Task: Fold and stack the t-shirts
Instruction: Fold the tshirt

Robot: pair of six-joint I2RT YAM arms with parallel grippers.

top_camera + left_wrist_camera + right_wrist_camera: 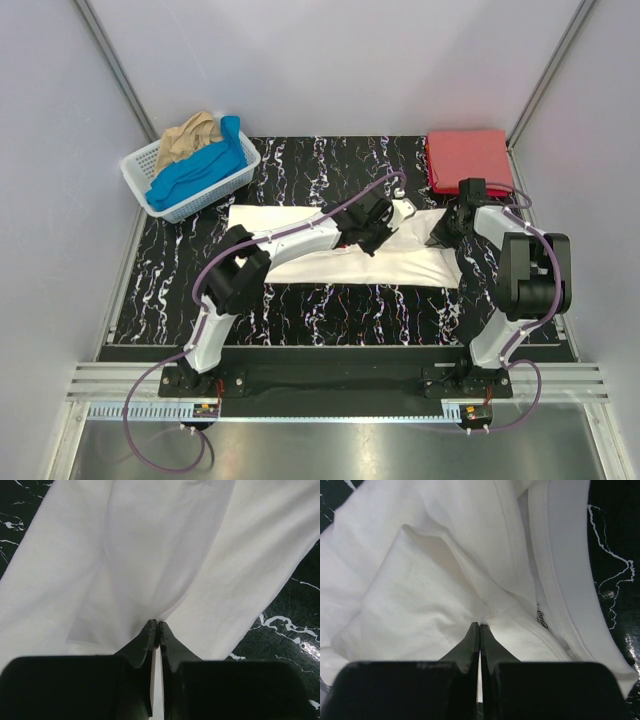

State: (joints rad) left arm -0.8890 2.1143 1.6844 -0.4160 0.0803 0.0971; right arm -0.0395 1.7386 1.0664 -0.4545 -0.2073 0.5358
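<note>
While the white t-shirt (410, 262) lies flat just right of the basket (205, 198), we see the left gripper (158, 629) and right gripper (479, 629) each pinched shut on its cloth; a red t-shirt (468, 158) lies farther right.

A black tabletop veined with white marbling (300, 300) spreads beneath and around the left gripper (378, 235) and right gripper (440, 235). Beyond them rise plain pale grey wall panels (330, 60), joined by slanting aluminium posts (113, 60). On their near side runs a grooved aluminium rail (330, 385). The light is soft and even.
</note>
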